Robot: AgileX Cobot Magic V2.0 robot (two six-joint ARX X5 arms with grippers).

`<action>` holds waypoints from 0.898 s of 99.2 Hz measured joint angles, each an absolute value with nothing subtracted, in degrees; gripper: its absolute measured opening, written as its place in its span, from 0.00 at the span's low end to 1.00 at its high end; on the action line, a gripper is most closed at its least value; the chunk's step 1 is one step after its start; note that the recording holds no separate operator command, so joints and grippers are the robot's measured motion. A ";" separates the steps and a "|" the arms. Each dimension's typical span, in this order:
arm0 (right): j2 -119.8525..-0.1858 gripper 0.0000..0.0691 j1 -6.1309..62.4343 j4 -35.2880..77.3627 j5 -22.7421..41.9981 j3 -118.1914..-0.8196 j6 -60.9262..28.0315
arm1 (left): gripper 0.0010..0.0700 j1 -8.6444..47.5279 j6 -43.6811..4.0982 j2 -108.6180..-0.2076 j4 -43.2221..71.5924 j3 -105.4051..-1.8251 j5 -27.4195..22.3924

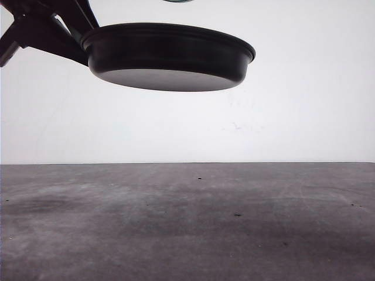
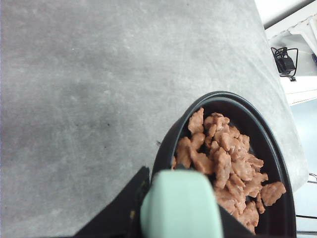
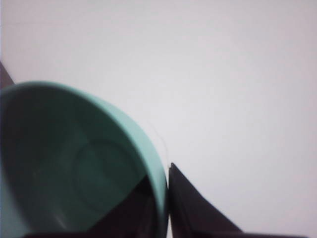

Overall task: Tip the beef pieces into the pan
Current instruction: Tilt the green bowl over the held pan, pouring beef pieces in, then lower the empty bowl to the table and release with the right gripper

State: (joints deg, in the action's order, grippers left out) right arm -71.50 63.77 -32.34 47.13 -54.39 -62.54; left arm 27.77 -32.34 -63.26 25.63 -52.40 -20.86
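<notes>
Pan (image 1: 170, 55): raised level above bench (image 1: 187, 222), keeping beef pieces (image 2: 223, 163) in.
Left jaws: pinching mint handle (image 2: 181, 206).
Right jaws: pinching emptied teal bowl's (image 3: 74, 168) rim.

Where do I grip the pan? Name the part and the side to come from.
Grip the mint-green handle, coming from the left of the pan as the front view shows it, where the left end effector holds it. The handle is the one part jutting past the round rim, and a grip there stays clear of the beef pieces.

Grey, scuffed table (image 1: 187, 234) – a few small dark specks (image 1: 237, 214) on its surface
</notes>
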 joint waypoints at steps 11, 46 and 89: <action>-70.04 0.02 63.70 -27.68 52.10 -54.39 -54.54 | 0.05 27.29 -32.32 -63.26 25.89 -52.38 -20.78; -58.00 0.02 40.18 16.67 29.47 -54.70 0.64 | 0.05 26.37 -28.60 -63.29 28.05 -52.40 -20.49; -80.42 0.02 5.87 33.63 -8.80 -54.54 17.80 | 0.05 26.37 -28.08 -63.29 26.76 -52.40 -20.49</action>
State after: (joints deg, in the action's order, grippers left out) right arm -80.42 5.87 33.63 -8.80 -54.54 17.80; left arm 26.37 -28.08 -63.29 26.76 -52.40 -20.49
